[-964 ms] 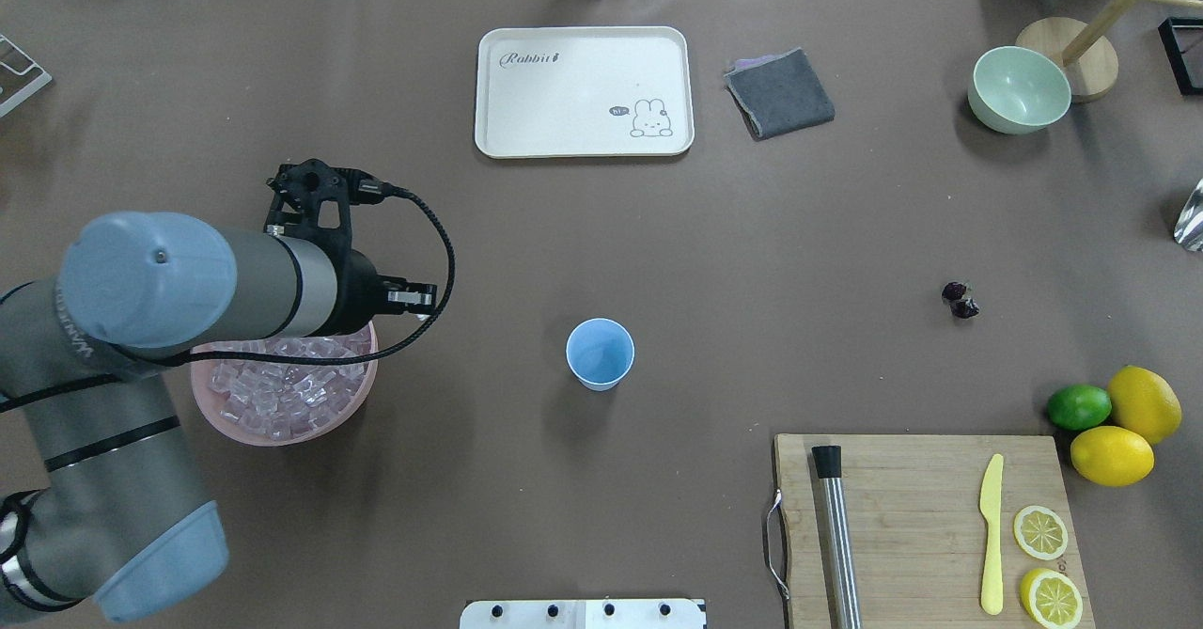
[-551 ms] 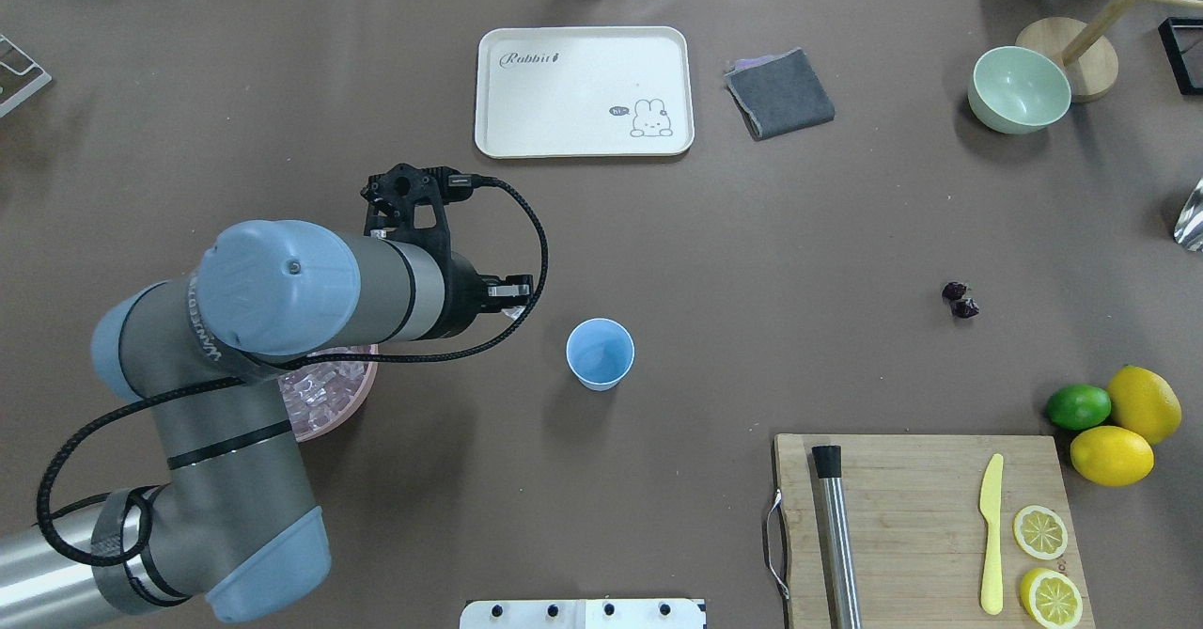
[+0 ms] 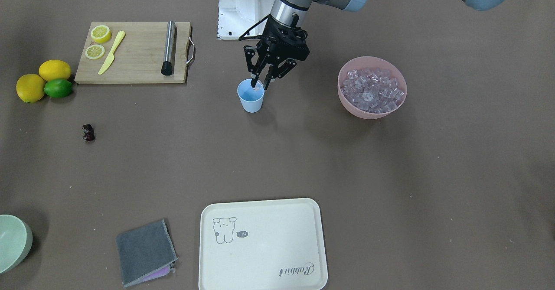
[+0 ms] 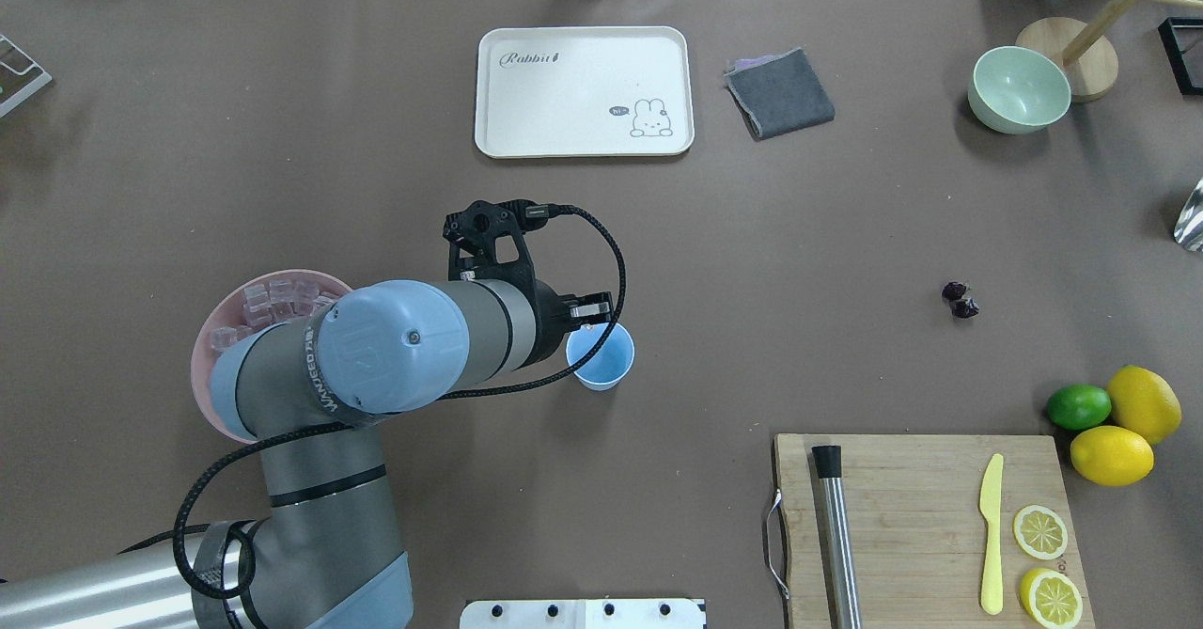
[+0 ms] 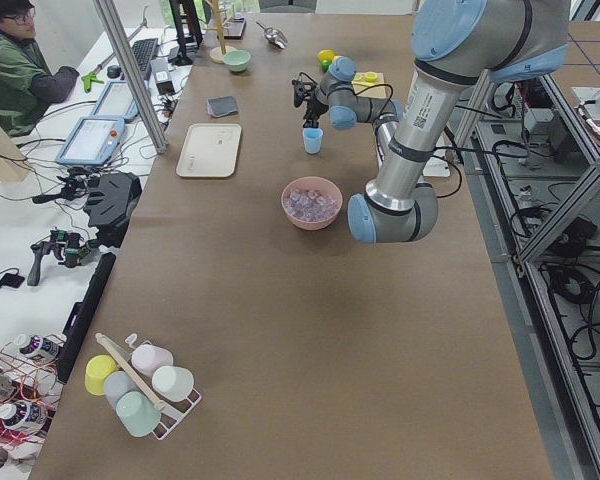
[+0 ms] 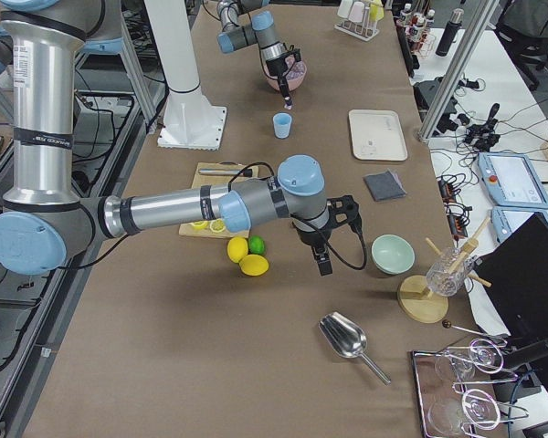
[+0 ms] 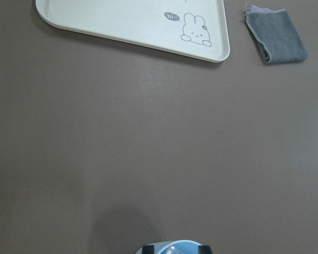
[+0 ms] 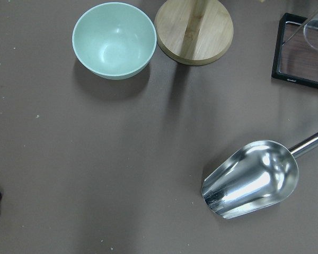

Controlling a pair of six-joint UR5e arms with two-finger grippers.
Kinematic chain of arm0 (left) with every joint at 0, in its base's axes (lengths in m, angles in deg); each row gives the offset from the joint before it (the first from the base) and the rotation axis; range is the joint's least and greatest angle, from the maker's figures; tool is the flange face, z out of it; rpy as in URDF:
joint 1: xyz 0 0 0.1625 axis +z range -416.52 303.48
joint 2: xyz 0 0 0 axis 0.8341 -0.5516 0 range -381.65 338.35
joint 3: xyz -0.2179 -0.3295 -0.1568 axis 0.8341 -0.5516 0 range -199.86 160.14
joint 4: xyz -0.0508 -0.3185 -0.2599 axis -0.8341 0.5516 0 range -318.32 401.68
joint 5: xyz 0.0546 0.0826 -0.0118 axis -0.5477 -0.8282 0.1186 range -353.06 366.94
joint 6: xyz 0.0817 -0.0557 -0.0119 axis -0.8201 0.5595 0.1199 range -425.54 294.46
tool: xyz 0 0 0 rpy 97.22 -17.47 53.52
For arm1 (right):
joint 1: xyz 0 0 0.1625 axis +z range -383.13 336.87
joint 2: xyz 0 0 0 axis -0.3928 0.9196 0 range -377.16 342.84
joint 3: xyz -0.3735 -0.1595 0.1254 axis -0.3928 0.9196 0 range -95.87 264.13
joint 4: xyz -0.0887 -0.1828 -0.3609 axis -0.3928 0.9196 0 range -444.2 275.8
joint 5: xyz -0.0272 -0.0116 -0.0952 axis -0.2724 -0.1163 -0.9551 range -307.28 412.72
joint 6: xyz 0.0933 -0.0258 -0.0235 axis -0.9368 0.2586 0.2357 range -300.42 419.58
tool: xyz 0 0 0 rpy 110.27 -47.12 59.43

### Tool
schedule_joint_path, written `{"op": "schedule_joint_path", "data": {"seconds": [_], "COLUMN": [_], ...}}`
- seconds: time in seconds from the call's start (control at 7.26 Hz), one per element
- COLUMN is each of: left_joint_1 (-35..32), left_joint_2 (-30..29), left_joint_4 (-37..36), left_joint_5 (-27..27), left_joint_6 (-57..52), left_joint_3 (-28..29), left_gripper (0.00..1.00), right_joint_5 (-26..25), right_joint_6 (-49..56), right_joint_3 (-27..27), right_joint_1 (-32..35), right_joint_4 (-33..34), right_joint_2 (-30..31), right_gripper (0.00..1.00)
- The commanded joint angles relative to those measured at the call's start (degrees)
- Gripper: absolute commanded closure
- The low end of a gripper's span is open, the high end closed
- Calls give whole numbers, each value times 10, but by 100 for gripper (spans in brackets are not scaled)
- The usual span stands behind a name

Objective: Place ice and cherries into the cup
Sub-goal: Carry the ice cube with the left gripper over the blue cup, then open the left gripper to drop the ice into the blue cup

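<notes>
The left gripper (image 3: 259,83) hangs over the left rim of the cup (image 3: 250,102), clamped on one ice cube (image 3: 259,86). The rest of the ice (image 3: 370,89) fills the pink bowl (image 3: 349,104) well apart to the left. Bare table (image 3: 390,173) surrounds the cup, the cherries (image 3: 88,133) lie far right, and I cannot tell whether the right gripper (image 6: 322,265) is apart or together.
</notes>
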Motion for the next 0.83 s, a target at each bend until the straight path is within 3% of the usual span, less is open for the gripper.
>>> {"op": "schedule_joint_path", "data": {"seconds": [0.0, 0.14, 0.55, 0.69], "left_joint_1": [15, 27, 31, 23], "left_joint_2": [1, 2, 6, 41], "left_joint_4": [0, 0, -1, -11], "left_joint_5": [-11, -33, -43, -39], "left_joint_6": [0, 0, -1, -14], "left_joint_3": [3, 3, -6, -36], "left_gripper": [8, 3, 3, 3], "right_joint_5": [0, 0, 0, 0], "right_joint_6": [0, 0, -1, -3], "right_joint_3": [-1, -1, -1, -1], "right_joint_1": [1, 0, 1, 0], "right_joint_4": [-1, -1, -4, -12], "right_joint_2": [4, 4, 5, 8], "right_gripper": [0, 0, 0, 0]}}
